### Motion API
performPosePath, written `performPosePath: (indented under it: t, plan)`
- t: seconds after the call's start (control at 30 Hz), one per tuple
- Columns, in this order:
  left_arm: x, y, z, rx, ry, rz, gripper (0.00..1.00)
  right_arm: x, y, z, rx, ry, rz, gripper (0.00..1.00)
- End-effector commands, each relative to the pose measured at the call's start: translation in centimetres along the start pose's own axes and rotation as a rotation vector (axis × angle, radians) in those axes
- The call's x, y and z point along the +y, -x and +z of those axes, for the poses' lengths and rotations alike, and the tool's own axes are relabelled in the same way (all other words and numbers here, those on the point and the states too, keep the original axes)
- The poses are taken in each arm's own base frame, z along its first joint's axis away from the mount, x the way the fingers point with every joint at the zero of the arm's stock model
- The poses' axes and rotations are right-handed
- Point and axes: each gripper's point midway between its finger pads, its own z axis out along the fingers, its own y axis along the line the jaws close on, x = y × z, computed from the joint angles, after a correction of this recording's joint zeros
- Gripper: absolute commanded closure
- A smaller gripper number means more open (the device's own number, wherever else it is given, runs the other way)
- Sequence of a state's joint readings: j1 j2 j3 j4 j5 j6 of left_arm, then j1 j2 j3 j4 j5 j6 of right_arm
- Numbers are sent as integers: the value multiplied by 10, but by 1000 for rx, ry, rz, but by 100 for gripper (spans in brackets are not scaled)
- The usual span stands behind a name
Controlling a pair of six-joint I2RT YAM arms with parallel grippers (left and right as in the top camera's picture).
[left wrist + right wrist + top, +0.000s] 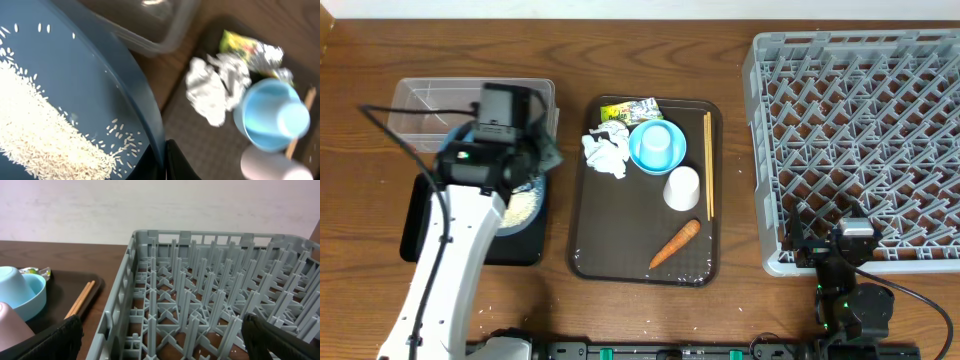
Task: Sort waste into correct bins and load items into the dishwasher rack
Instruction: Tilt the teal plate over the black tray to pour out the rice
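Open strip of table [733,180] between brown tray [610,230] and grey rack [758,200], left arm [450,260] overhanging black tray [525,245]

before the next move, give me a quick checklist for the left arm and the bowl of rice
1. grip: left end effector shut on the dark blue bowl at its rim: ok
2. bowl above the black tray, not the clear tub: ok
3. rice emptied out: not ok, a pile lies inside
4. spilled grains landing in the tray: cannot tell, hidden from overhead
5. right end effector open, parked by the rack: ok
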State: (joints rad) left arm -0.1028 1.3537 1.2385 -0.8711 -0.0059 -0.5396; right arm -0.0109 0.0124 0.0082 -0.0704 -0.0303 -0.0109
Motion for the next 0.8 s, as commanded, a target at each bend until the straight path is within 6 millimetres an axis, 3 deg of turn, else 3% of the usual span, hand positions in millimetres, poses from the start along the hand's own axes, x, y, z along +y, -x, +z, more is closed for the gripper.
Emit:
performPosePath:
  t: [0.0,0.3,0.77]
  plan:
    - [9,10,-4,-4,-27,-100,94,-1,-1,0,0,-3,6,1]
    - [13,18,-11,109,-251,-259,94,-1,-1,0,0,-3,7,1]
    - [27,39,-43,130,-582,-275,94,-1,-1,0,0,-3,7,1]
